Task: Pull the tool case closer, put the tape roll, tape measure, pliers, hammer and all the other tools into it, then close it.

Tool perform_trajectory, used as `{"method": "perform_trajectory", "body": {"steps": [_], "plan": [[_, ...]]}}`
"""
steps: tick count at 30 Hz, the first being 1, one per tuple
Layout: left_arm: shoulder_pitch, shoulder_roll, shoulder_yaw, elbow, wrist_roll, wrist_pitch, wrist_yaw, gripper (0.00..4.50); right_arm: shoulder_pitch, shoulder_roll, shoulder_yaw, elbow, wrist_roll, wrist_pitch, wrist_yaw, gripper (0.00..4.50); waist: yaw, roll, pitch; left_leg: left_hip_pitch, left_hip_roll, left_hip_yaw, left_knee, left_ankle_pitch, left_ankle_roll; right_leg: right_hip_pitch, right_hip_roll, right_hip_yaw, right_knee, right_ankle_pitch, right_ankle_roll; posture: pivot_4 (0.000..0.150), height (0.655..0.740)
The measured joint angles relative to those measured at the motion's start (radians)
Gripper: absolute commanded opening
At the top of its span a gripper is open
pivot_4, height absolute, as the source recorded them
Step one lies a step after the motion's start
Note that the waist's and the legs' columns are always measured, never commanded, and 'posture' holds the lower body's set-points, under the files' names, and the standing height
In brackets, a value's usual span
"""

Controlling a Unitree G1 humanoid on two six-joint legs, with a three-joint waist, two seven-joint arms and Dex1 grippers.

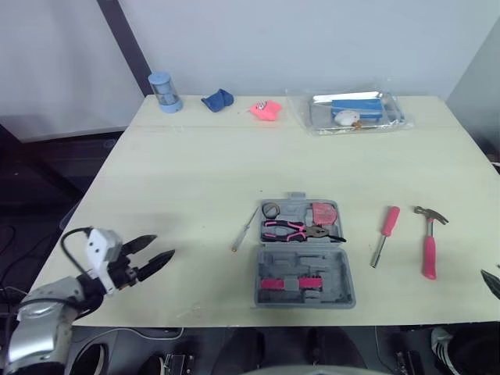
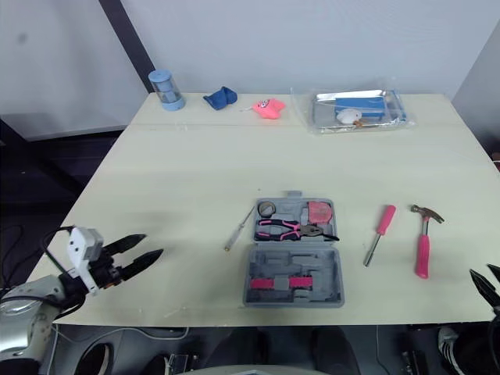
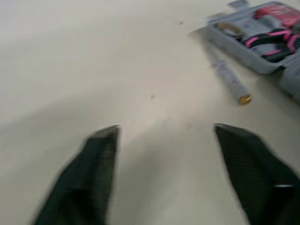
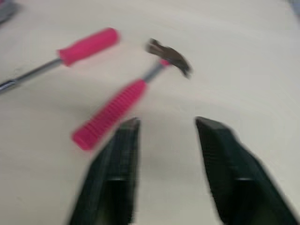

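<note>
Three tools outside the open tool case (image 1: 308,262), all flat on the table (image 1: 195,172): hammer (image 1: 429,242) well to its right, pink screwdriver (image 1: 384,233) between hammer and case, small grey screwdriver (image 1: 244,231) just beside its left wall. Tape roll (image 1: 270,210), tape measure (image 1: 323,213) and pliers (image 1: 293,230) already in the far half. Case itself near the front edge, so likely no more pulling needed.

Right gripper (image 4: 167,122) low over the front right of the table, fingers spread and empty, pointed toward the hammer's pink handle. Left gripper (image 1: 163,245) at the front left, likewise spread and empty, well apart from every tool.

Probably the hammer next. Take the handle near its middle, across its length; squeeze only with a finger on each side; lift level to keep the heavy head from swinging.

Little bare table between hammer and case. Mind the pink screwdriver on the way across, and the front edge close behind the handle's end.
</note>
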Motion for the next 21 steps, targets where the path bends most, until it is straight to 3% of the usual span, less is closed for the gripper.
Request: {"method": "perform_trajectory", "body": {"steps": [2, 3, 15, 21], "plan": [[0.028, 0.001, 0.027, 0.015, -0.004, -0.003, -0.001, 4.50, 0.013, 0.001, -0.033, 0.043, 0.010, -0.002, 0.008, 4.35, 0.000, 0.000, 0.000, 0.000, 0.000, 0.000, -0.001, 0.000, 0.000, 0.000, 0.000, 0.000, 0.000, -0.001, -0.001, 0.150, 0.7400], [0.042, 0.001, 0.040, 0.029, -0.007, -0.003, -0.001, 4.50, 0.012, 0.000, -0.051, 0.079, 0.015, -0.008, 0.018, 4.44, 0.000, 0.000, 0.000, 0.000, 0.000, 0.000, -0.001, 0.000, 0.000, 0.000, -0.001, 0.000, 0.000, -0.001, -0.002, 0.150, 0.7400], [0.024, 0.000, 0.033, 0.005, -0.008, -0.002, -0.006, 4.50, -0.036, -0.002, -0.057, 0.137, 0.010, -0.030, 0.050, 4.44, 0.001, 0.001, -0.001, 0.000, 0.001, 0.000, -0.001, 0.000, 0.000, 0.000, -0.002, 0.001, -0.001, -0.001, -0.002, 0.150, 0.7400], [0.016, -0.009, -0.035, -0.116, -0.007, 0.015, -0.002, 4.50, 0.002, 0.022, -0.013, -0.058, 0.064, 0.006, 0.129, 4.44, 0.001, 0.002, -0.001, 0.000, 0.001, 0.000, -0.002, 0.000, 0.000, 0.000, -0.003, 0.001, -0.001, -0.001, -0.002, 0.150, 0.7400]]}}
